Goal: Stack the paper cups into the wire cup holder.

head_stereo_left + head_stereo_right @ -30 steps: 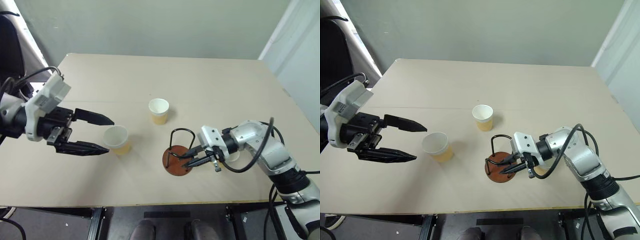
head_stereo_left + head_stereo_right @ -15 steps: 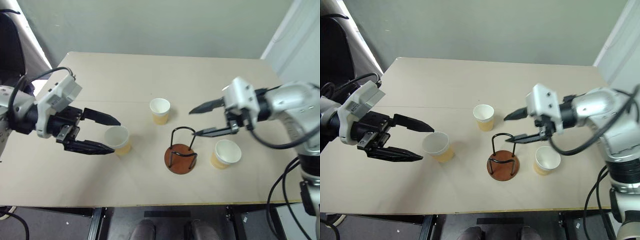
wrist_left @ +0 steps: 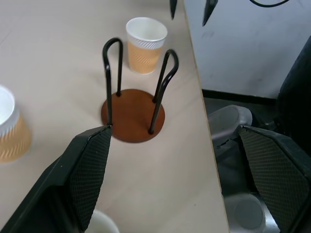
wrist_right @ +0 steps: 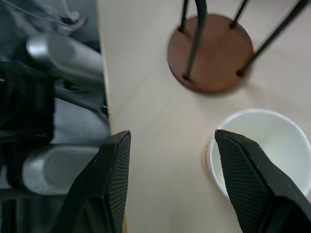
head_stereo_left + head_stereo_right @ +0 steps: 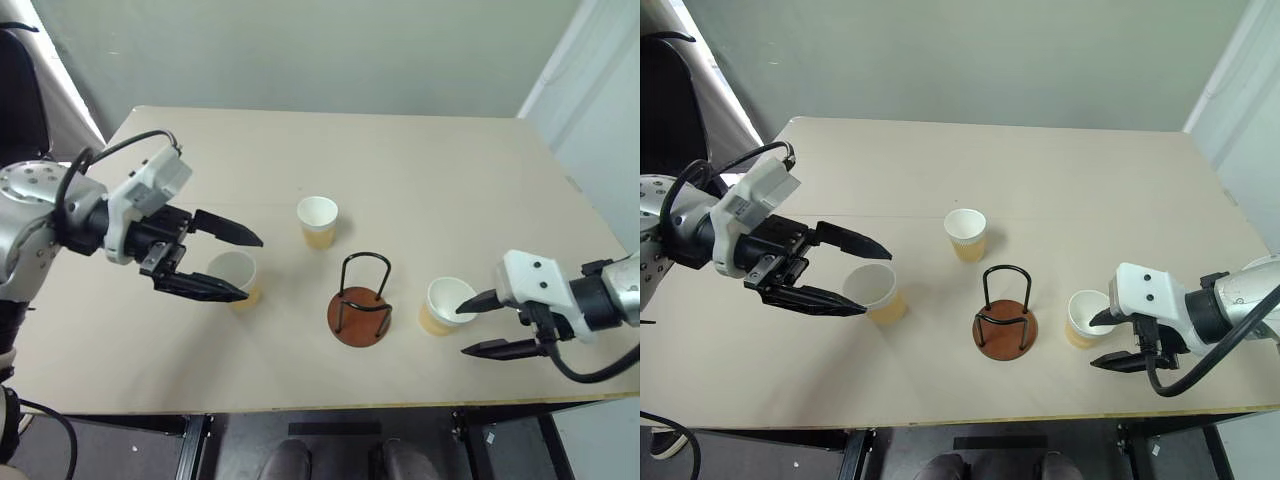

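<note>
Three tan paper cups with white insides stand upright on the table. The left cup (image 5: 235, 277) sits below the spread fingers of my open left gripper (image 5: 253, 268). The middle cup (image 5: 318, 220) stands alone further back. The right cup (image 5: 445, 305) is near the front edge, with my open, empty right gripper (image 5: 468, 328) just to its right, one fingertip at its rim. The wire cup holder (image 5: 352, 322), a reddish-brown disc with two black wire arches, stands empty between the left and right cups; the left wrist view shows the holder (image 3: 133, 114) ahead.
The beige table (image 5: 420, 170) runs back to a grey-green wall. Its front edge (image 5: 330, 410) is close to the holder and the right cup. A black chair (image 5: 18, 110) stands off the left side, a white panel (image 5: 600, 90) at the right.
My right gripper left the holder, swung up, then came down to the right beside the right cup, with its fingers wider apart. My left gripper edged right until its fingers are above the left cup.
</note>
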Robot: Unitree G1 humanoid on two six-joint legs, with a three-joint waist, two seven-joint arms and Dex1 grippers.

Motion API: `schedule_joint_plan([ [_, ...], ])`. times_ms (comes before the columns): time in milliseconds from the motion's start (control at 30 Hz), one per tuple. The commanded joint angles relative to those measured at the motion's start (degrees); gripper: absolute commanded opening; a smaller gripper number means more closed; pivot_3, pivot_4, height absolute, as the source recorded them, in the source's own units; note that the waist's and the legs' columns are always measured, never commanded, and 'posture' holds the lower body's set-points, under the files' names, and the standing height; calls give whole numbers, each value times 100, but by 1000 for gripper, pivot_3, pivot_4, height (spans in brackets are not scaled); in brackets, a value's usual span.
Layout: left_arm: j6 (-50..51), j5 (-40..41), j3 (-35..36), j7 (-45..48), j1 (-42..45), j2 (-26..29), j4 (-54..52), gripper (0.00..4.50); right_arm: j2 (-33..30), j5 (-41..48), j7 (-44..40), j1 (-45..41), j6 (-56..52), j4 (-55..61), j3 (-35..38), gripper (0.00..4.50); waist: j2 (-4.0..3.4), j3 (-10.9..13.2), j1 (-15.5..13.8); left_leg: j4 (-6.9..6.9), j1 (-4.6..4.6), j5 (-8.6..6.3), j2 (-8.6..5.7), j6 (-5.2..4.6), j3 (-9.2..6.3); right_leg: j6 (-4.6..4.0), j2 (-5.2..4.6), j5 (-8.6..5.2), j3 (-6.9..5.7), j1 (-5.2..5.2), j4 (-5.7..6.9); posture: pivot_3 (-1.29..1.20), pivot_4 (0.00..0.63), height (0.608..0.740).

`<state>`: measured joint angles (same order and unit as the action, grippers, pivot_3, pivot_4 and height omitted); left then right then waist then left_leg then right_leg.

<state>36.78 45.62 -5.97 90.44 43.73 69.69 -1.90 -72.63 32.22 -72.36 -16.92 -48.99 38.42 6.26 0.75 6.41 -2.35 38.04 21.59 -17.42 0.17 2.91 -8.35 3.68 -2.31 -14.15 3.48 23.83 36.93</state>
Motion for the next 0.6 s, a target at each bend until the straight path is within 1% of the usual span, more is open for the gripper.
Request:
schedule_joint_plan([
  [33,-32,168,19,206,80,163,-42,4500,-48,-231,217,-43,223,-57,-146,2719,-1,0,2,0,-3,1,0,-2,2,0,0,0,1,-1,2,0,150,740],
  [133,-142,61,51,206,0,220,-82,4500,-50,-483,300,-80,417,-318,-378,2719,-1,0,3,-1,-5,0,0,-4,0,1,0,0,1,-2,2,0,150,740],
  [400,-220,-133,542,193,-413,235,-319,4500,25,-1112,298,-174,931,-787,-1080,2719,-1,-1,3,-5,4,-5,0,-12,-1,1,0,1,-3,0,-1,0,150,740],
  [600,-77,-147,830,59,-637,201,-434,4500,415,-1820,437,-449,1286,-1119,-1881,2719,0,-1,11,0,2,-6,0,-15,-1,3,0,2,-4,0,-2,0,150,740],
])
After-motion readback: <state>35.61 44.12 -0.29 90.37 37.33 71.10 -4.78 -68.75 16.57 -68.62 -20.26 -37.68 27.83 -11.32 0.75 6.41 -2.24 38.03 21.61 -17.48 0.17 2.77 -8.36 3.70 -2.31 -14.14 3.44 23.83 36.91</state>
